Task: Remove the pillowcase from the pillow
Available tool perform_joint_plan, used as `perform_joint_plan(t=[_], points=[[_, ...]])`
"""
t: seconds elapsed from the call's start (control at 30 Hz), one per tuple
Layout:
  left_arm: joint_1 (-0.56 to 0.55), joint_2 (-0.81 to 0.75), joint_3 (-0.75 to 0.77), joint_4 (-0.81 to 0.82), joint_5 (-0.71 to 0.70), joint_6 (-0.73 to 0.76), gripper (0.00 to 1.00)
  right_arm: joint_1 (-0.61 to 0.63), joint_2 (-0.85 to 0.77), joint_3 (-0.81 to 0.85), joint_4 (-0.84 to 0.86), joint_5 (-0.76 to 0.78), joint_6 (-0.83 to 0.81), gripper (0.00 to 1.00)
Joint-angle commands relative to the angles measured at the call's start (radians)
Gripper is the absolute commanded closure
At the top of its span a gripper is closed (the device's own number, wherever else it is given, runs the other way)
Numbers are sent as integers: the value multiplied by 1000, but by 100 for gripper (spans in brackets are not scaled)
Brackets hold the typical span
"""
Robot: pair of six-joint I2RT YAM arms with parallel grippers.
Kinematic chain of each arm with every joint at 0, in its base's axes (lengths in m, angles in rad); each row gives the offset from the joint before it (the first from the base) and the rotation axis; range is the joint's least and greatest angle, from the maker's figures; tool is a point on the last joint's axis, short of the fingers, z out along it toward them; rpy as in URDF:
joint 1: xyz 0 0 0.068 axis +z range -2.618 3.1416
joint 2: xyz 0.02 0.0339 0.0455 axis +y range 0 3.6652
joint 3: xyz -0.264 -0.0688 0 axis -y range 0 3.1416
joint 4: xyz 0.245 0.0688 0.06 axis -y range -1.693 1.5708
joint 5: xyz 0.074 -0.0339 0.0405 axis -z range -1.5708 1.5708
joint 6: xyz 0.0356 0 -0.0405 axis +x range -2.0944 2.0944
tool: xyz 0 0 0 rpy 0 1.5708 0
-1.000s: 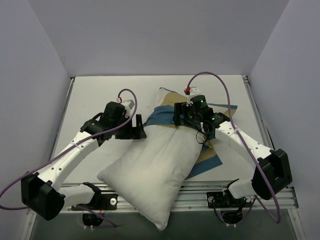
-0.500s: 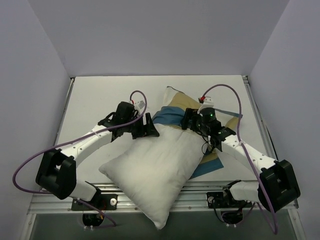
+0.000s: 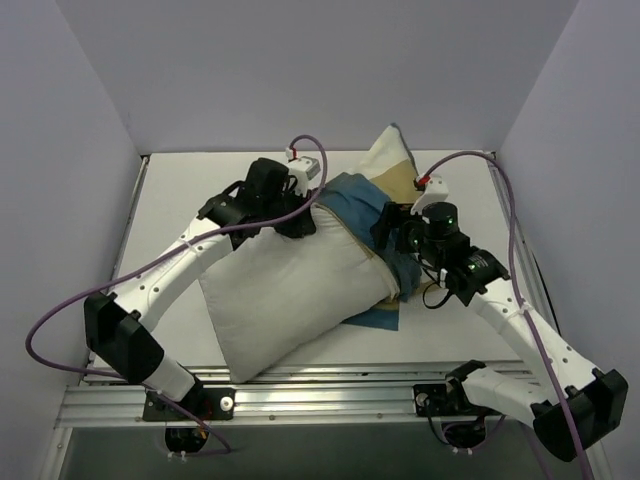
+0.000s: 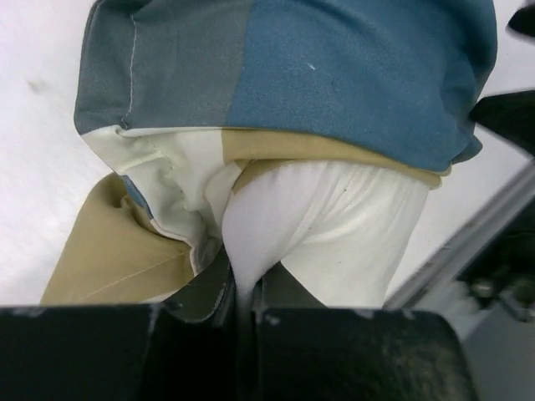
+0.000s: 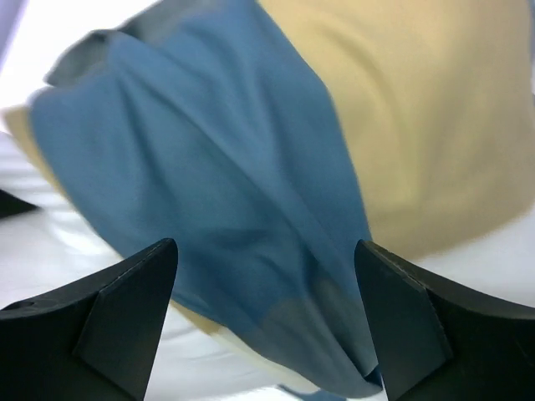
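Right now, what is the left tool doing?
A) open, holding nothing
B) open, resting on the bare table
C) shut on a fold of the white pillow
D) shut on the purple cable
C: in the left wrist view the left tool is closed, with a pinched fold of the white pillow running down between its fingers.

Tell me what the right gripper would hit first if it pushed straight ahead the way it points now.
Most likely the pillowcase: its bunched blue fold lies dead ahead between the open fingers of the right gripper. How near it is, the blurred wrist view does not show.
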Motion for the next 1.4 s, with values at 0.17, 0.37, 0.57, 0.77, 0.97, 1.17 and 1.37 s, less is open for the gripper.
perform_joint_plan(t=[0.17,0.37,0.57,0.77,0.97,1.17,1.37], points=[[-213,-199,-151,101,-234,316,98,28,-24,175,-20,-153,-72,16],[-286,-255,-324,152,-325,263,98,109,62,205,22,-142,-80,18],[-342,-265,-358,158,-391,247,98,278,137,227,-13,-6,-121,18],[-345,-301,-358,166,-405,238,98,312,194,181,-52,267,-133,24],[-346,-353,-375,170,-417,218,98,310,247,149,-39,306,-147,64],[-343,-406,-401,152,-443,195,98,271,270,127,-10,321,-147,100],[-342,-465,-400,62,-507,155,98,27,246,165,-55,407,-117,100]])
